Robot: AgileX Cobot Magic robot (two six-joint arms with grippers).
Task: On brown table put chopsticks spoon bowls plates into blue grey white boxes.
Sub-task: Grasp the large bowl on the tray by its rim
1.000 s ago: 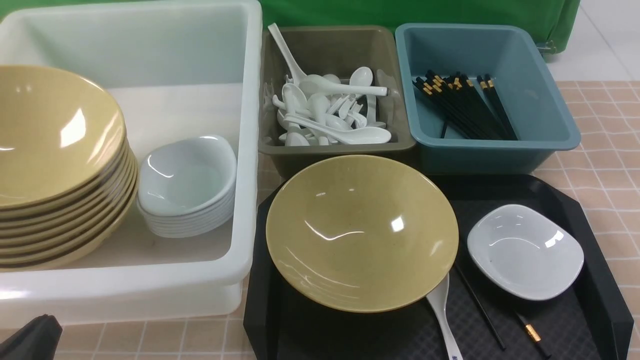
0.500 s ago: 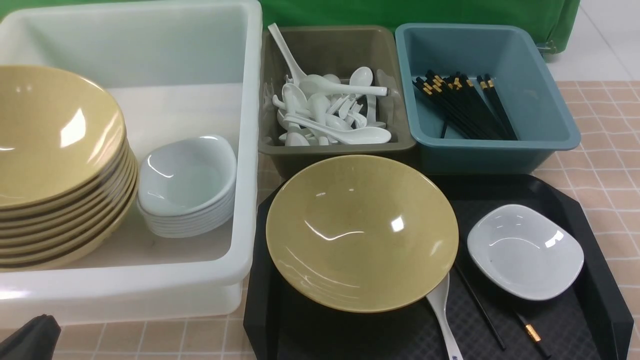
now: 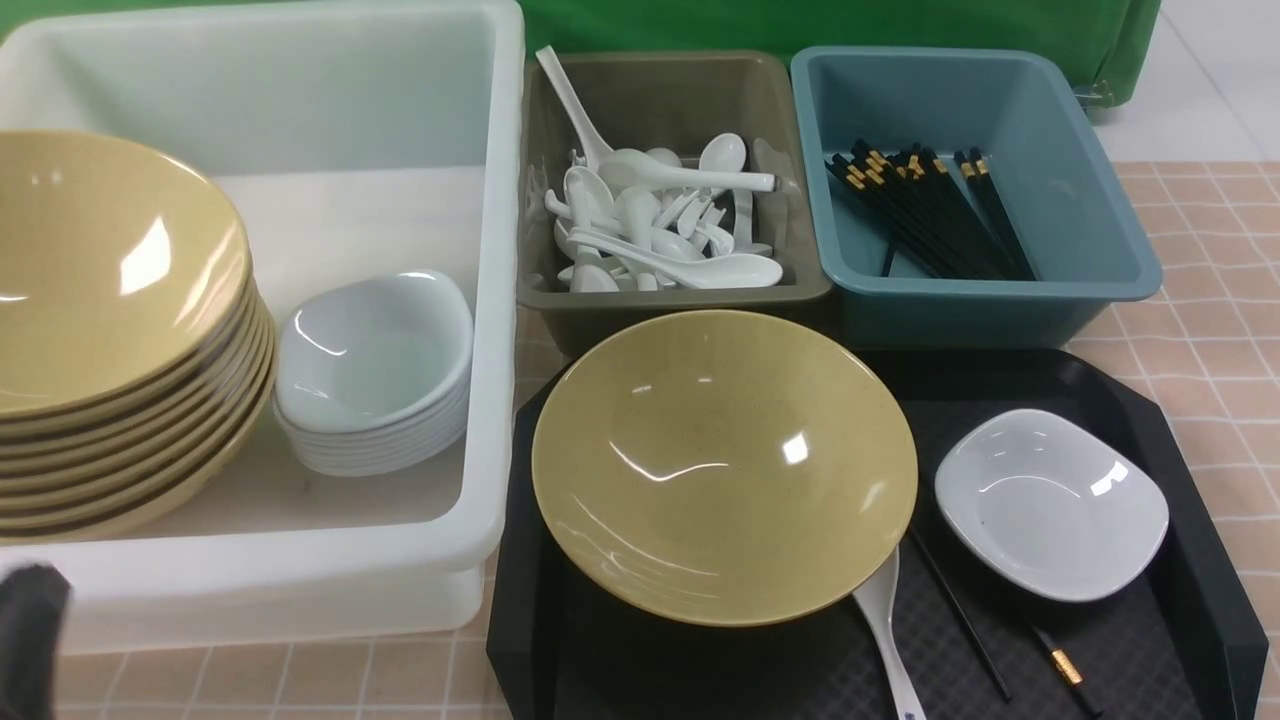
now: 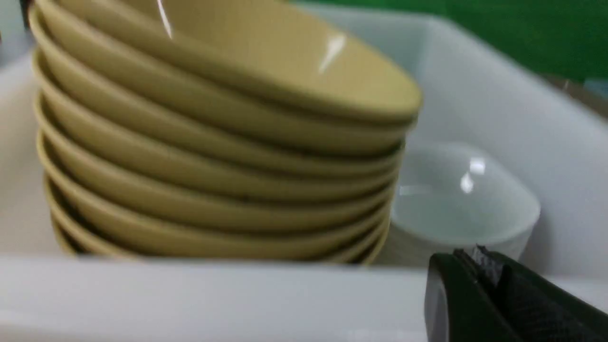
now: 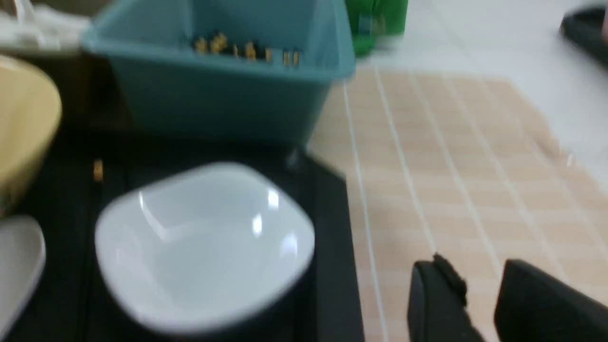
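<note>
On a black tray (image 3: 1190, 590) sit a yellow bowl (image 3: 724, 465), a white plate (image 3: 1050, 503), a white spoon (image 3: 885, 640) and black chopsticks (image 3: 965, 620). The white box (image 3: 480, 130) holds stacked yellow bowls (image 3: 110, 330) and stacked white plates (image 3: 372, 370). White spoons (image 3: 660, 215) fill the grey box (image 3: 690, 100); chopsticks (image 3: 925, 210) lie in the blue box (image 3: 1080, 170). My left gripper (image 4: 479, 259) is shut and empty, just outside the white box's near wall (image 4: 190, 294). My right gripper (image 5: 479, 273) is open over bare table, beside the tray (image 5: 332, 247) and the white plate (image 5: 204, 242).
Tiled brown tabletop (image 3: 1220, 330) runs to the right of the tray and the blue box (image 5: 223, 90). A green cloth (image 3: 800, 25) hangs behind the boxes. White floor (image 5: 475, 38) lies beyond the table's far edge.
The left gripper's dark tip has risen slightly at the bottom left of the front view. The dishes and boxes have not moved.
</note>
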